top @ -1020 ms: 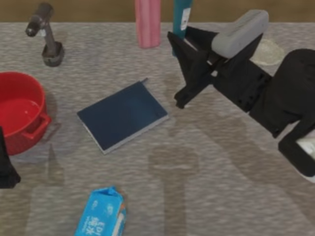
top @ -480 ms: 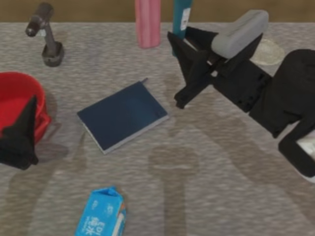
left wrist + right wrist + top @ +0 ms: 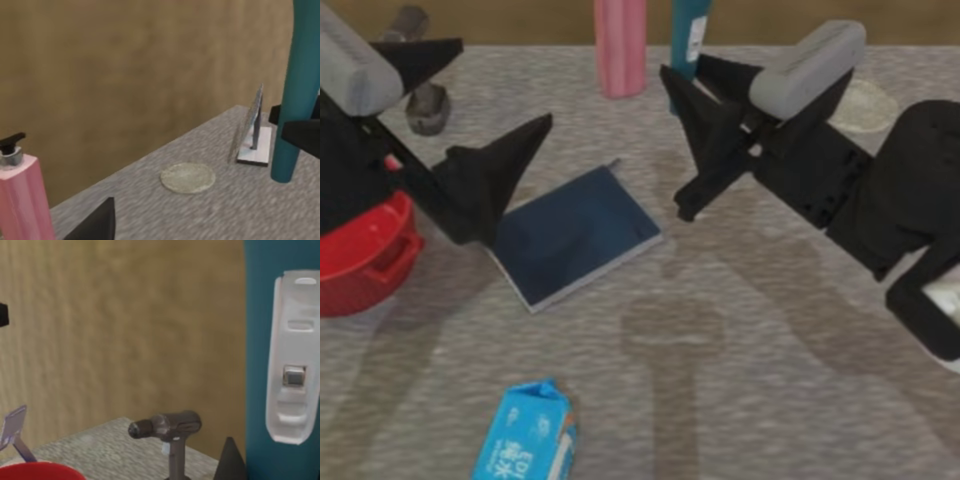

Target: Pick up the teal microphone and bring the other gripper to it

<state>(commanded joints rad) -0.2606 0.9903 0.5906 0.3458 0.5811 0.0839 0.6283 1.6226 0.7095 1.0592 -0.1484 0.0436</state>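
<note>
Teal and upright, the microphone stands lifted at the far edge of the tabletop, just right of the pink bottle, clamped in the right end effector. Gripping it low on the handle leaves the switch plate facing out, as the right wrist view shows, so there is room for a second grasp. The left end effector hovers left of the pink bottle, above the red pot and the left corner of the blue notebook, fingers spread wide — pointed toward the microphone, judging by its own wrist view, where the teal handle fills the frame's edge. The approach looks partway done; the pink bottle sits between them.
</note>
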